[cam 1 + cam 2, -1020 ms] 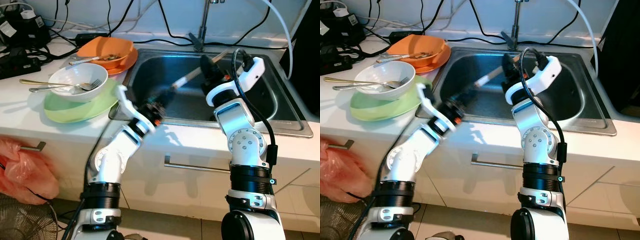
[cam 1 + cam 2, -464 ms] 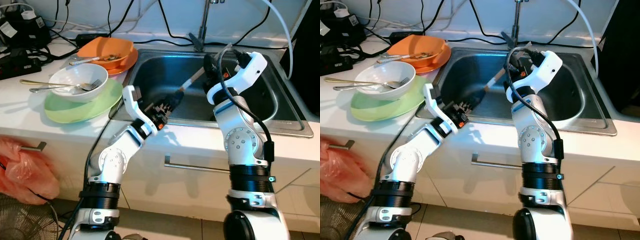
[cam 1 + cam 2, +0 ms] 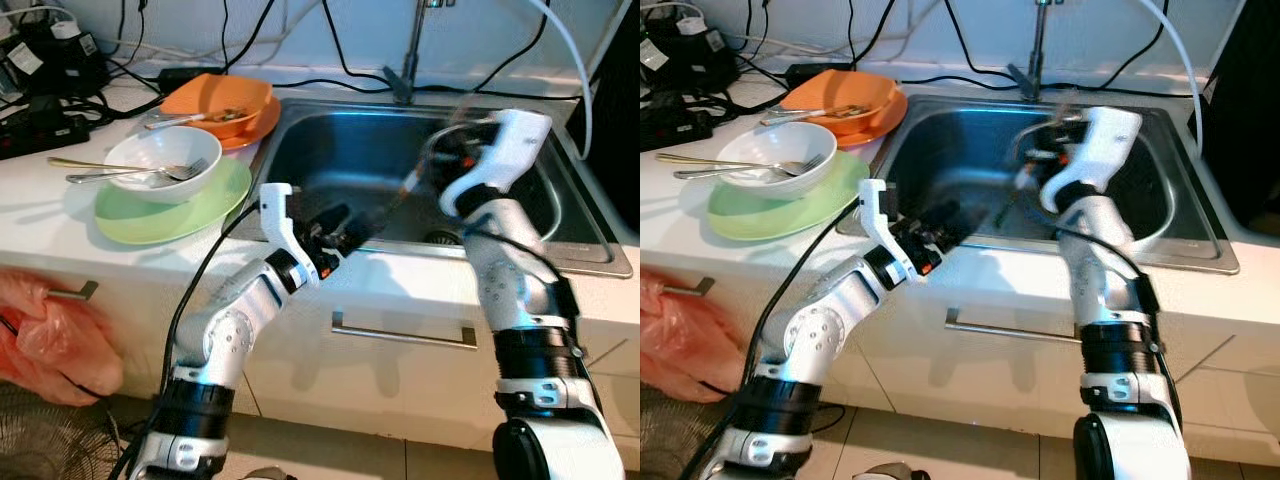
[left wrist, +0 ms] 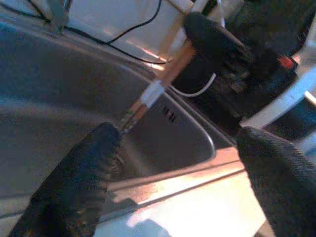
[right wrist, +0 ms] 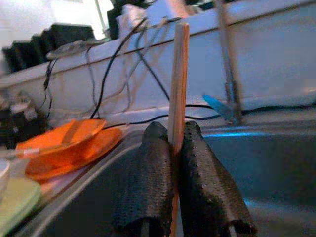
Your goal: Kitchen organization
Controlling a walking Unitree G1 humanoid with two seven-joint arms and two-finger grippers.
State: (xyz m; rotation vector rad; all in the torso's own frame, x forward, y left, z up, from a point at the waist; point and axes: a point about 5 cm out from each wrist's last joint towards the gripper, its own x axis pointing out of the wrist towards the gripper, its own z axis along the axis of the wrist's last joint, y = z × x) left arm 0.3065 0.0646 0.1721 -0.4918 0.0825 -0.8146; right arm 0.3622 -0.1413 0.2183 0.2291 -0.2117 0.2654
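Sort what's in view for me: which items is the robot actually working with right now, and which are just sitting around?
In play:
wooden stick, clamped in the right gripper
left gripper, open by the stick's tip
sink

Lying about:
white bowl with fork
green plate
orange dishes
cables

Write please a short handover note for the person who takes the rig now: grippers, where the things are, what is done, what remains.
Right gripper: shut on the wooden utensil, held over the sink.
Left gripper: open, at the sink's front edge, one finger near the utensil's lower end.
White bowl with cutlery sits on the green plate; orange bowl on its orange plate, both on the counter left of the sink.
Done: utensil lifted.
Left: judging by the pose, hand over or place the utensil; the dishes look untouched.
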